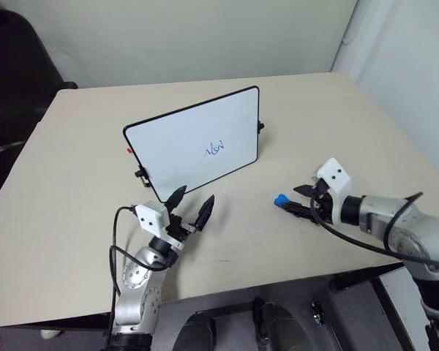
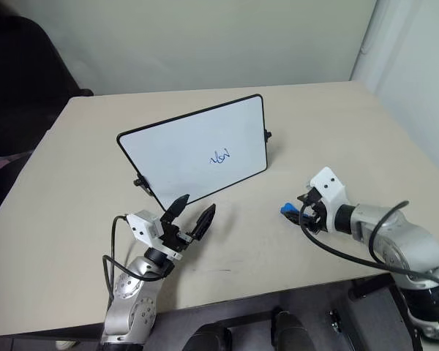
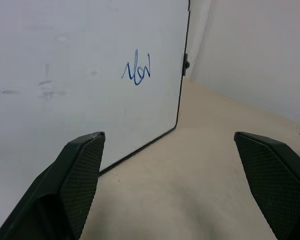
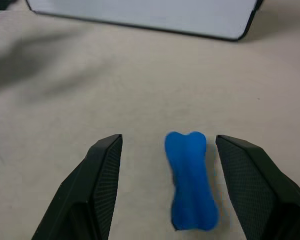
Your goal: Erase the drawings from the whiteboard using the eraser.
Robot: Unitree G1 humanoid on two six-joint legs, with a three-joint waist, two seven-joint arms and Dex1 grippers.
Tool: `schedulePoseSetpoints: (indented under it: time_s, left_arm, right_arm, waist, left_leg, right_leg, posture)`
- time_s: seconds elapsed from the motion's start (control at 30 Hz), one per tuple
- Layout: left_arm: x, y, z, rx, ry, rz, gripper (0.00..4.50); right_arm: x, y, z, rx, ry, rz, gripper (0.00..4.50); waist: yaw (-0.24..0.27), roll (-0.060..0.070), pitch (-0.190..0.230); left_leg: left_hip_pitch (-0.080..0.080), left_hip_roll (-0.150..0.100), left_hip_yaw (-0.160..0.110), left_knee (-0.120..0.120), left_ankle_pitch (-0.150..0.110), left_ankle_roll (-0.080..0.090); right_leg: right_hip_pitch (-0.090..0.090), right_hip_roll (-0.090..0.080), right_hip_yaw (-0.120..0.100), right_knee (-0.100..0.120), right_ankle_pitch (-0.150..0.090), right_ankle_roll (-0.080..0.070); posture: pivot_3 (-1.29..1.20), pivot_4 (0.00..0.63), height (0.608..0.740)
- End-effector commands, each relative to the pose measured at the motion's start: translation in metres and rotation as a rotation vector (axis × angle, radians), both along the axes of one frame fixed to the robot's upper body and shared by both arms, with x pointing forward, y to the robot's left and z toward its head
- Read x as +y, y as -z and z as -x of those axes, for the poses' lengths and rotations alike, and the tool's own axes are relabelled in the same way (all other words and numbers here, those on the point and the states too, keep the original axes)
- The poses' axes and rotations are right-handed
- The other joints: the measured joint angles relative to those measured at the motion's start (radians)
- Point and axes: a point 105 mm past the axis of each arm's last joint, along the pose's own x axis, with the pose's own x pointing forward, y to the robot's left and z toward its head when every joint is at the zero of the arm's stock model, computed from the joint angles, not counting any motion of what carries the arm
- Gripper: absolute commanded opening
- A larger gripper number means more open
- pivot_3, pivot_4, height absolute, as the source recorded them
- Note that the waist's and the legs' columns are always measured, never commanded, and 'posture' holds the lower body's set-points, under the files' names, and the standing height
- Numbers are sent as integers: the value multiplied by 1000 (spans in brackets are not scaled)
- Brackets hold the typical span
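Note:
The whiteboard stands propped on the beige table, its face toward me. The drawings are a small blue scribble right of the board's centre, also seen close up in the left wrist view. The eraser, a small bright blue block, lies flat on the table right of the board. My right gripper is open and low, with the eraser lying between its two fingers, ungripped. My left gripper is open and empty, just in front of the board's lower edge.
A dark chair stands beyond the table's far left corner. The table's near edge runs just under both arms. A pale wall rises past the table's right side.

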Motion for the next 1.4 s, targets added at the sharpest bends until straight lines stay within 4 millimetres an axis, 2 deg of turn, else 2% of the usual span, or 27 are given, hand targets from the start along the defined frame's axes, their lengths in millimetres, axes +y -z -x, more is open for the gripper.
schedulePoseSetpoints:
  time_s: [0.03, 0.37, 0.7, 0.77, 0.87, 1.07, 1.17, 1.27, 1.4]
  left_arm:
    - [1, -12, 4, -52, -15, -5, 4500]
    - [9, -14, 9, -59, -64, -19, 4500]
    - [9, -14, 16, -55, -74, -7, 4500]
    - [8, -14, 17, -54, -75, -3, 4500]
    - [7, -14, 17, -53, -74, 2, 4500]
    - [4, -13, 17, -53, -67, 8, 4500]
    - [4, -13, 17, -54, -67, 7, 4500]
    - [4, -13, 16, -54, -64, 6, 4500]
    - [4, -13, 15, -52, -61, 7, 4500]
  right_arm:
    - [-3, 9, -8, 29, -6, 101, 3152]
    - [-1, 19, -25, 65, -26, 146, 3152]
    - [-3, 23, -22, 135, -47, 117, 3152]
    - [-3, 23, -21, 142, -56, 111, 2783]
    - [-3, 23, -19, 148, -68, 108, 1975]
    - [-7, 30, -17, 167, -75, 136, 1975]
    - [-7, 30, -16, 172, -79, 135, 1360]
    - [-8, 31, -15, 164, -86, 147, 468]
    - [-6, 25, -11, 134, -112, 140, 351]
  waist:
    - [0, 0, 0]
    - [5, 0, 0]
    - [5, 0, 0]
    - [6, 0, 0]
    - [5, 0, 0]
    - [5, 0, 0]
    - [5, 0, 0]
    - [5, 0, 0]
    - [6, 0, 0]
  left_leg:
    - [0, 0, 0, 0, 0, 0]
    - [-4, 0, 0, 1, 0, 0]
    - [-4, 0, 1, 1, 0, 1]
    - [-4, 0, 1, 2, 0, 1]
    - [-4, 0, 1, 2, 0, 1]
    - [-4, 0, 1, 2, 0, 1]
    - [-4, 0, 1, 2, 0, 1]
    - [-4, 0, 1, 2, 0, 1]
    - [-4, 0, 1, 2, 0, 1]
  right_leg:
    - [0, 0, 0, 0, 0, 0]
    - [-5, -1, 1, 1, -2, 1]
    - [-5, -1, 1, 1, -2, 1]
    - [-5, -1, 1, 2, -2, 0]
    - [-5, -1, 1, 2, -1, 0]
    - [-5, -1, 1, 2, -1, -1]
    - [-5, -1, 1, 2, -1, -1]
    - [-5, -1, 1, 3, -1, -1]
    - [-5, -1, 1, 3, -1, -1]
  posture:
    - [0, 150, 737]
    - [0, 150, 737]
    - [0, 150, 737]
    - [0, 150, 737]
    - [0, 150, 737]
    - [0, 150, 737]
    - [0, 150, 737]
    - [0, 150, 737]
    - [0, 150, 737]
